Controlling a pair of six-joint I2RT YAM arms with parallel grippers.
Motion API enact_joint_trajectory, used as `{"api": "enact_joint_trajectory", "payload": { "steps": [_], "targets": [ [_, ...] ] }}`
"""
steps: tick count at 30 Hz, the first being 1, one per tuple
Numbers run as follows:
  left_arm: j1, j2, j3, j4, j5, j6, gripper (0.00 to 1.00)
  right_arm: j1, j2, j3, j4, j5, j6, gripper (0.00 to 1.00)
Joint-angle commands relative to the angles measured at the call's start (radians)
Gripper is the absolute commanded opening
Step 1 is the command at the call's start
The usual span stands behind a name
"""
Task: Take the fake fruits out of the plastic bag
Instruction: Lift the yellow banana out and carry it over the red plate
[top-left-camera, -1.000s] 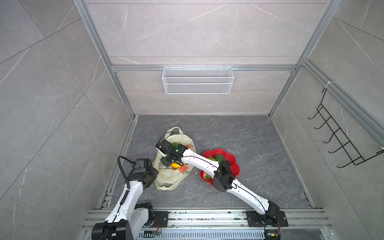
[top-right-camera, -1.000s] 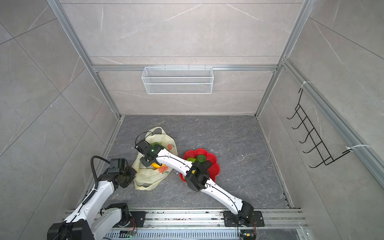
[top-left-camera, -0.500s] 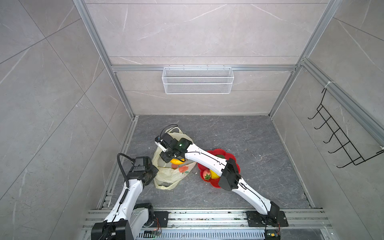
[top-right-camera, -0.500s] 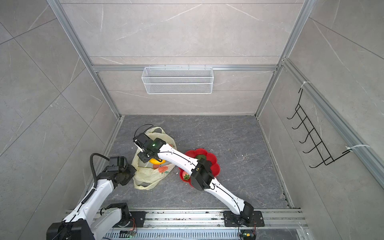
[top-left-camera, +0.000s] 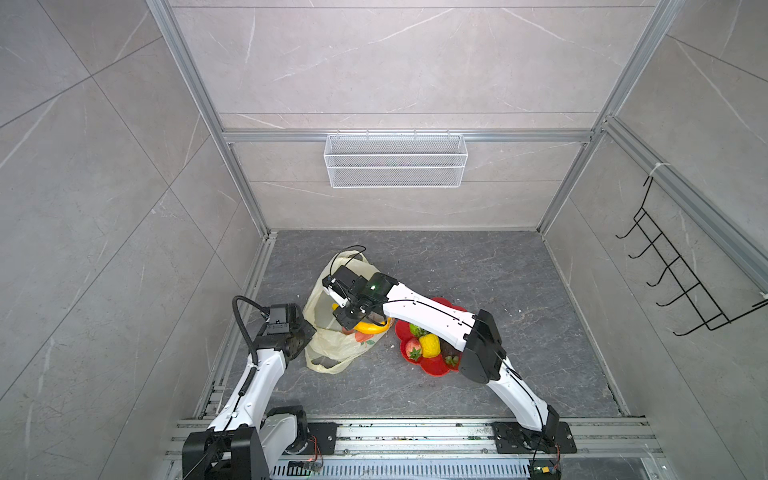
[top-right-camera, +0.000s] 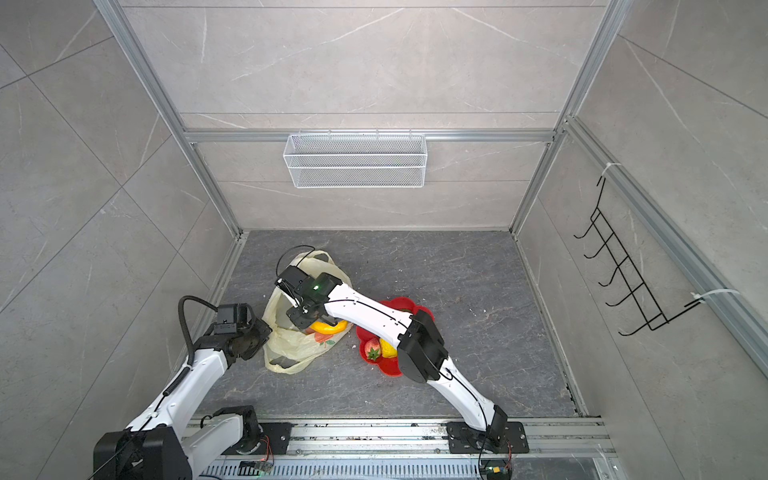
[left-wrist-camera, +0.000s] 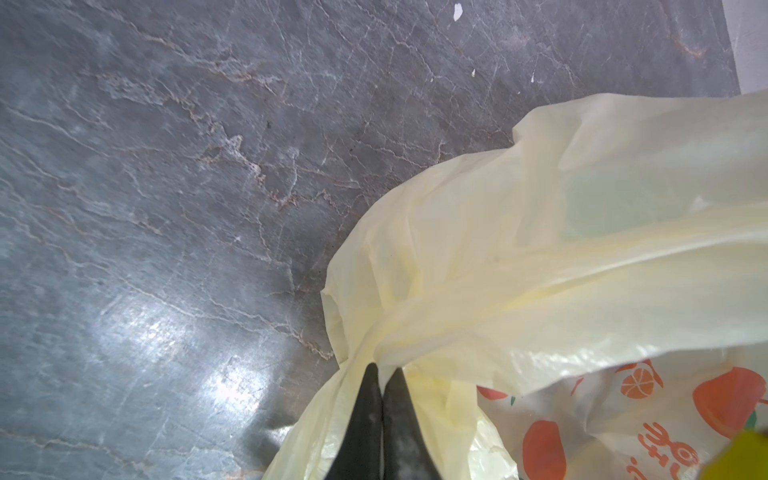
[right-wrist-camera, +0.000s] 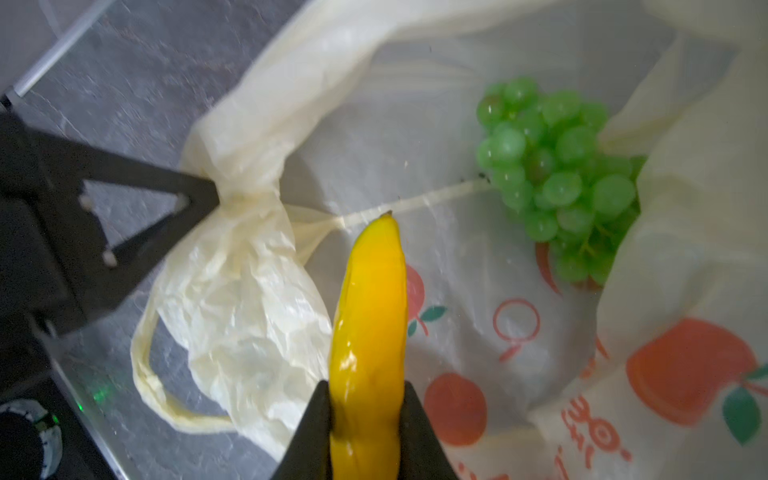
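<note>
On the grey bench (top-left-camera: 498, 291), a pale-yellow plastic bag (top-left-camera: 328, 349) printed with orange fruit lies with its mouth open. The left hand (left-wrist-camera: 385, 369) is closed on a bunched fold at the bag's edge, pinching the thin plastic between its tips. The right hand (right-wrist-camera: 368, 388) reaches across over the bag and grips a yellow banana (right-wrist-camera: 374, 299) around its middle, its jaws clamped on either side. One of the banana's tips points out over the opening, though it is hard to tell whether the fruit is fully clear of the plastic. A bunch of green grapes (right-wrist-camera: 557, 178) lies inside the bag. Just beside the bag, on its right in both top views, sits a red flower-shaped plate (top-left-camera: 432, 366). It holds a strawberry (top-left-camera: 412, 348), a yellow knobbly fruit (top-left-camera: 429, 345) and a green fruit (top-left-camera: 417, 330), partly hidden under the right arm.
</note>
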Motion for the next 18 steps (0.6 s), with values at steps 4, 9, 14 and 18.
{"api": "enact_joint_trajectory", "payload": {
  "steps": [4,9,14,18],
  "targets": [
    [0.005,0.029,0.023,0.044,-0.045,0.062,0.0,-0.005,-0.287,-0.328,0.143,0.005,-0.009,0.11],
    [0.006,0.037,0.001,0.069,-0.058,0.089,0.0,-0.04,-0.481,-0.622,0.216,0.008,-0.105,0.11],
    [0.005,0.064,-0.015,0.094,-0.07,0.111,0.0,-0.103,-0.636,-0.839,0.228,-0.017,-0.184,0.11],
    [0.005,0.081,-0.017,0.114,-0.057,0.119,0.0,-0.15,-0.738,-1.005,0.265,-0.078,-0.242,0.11]
  ]
}}
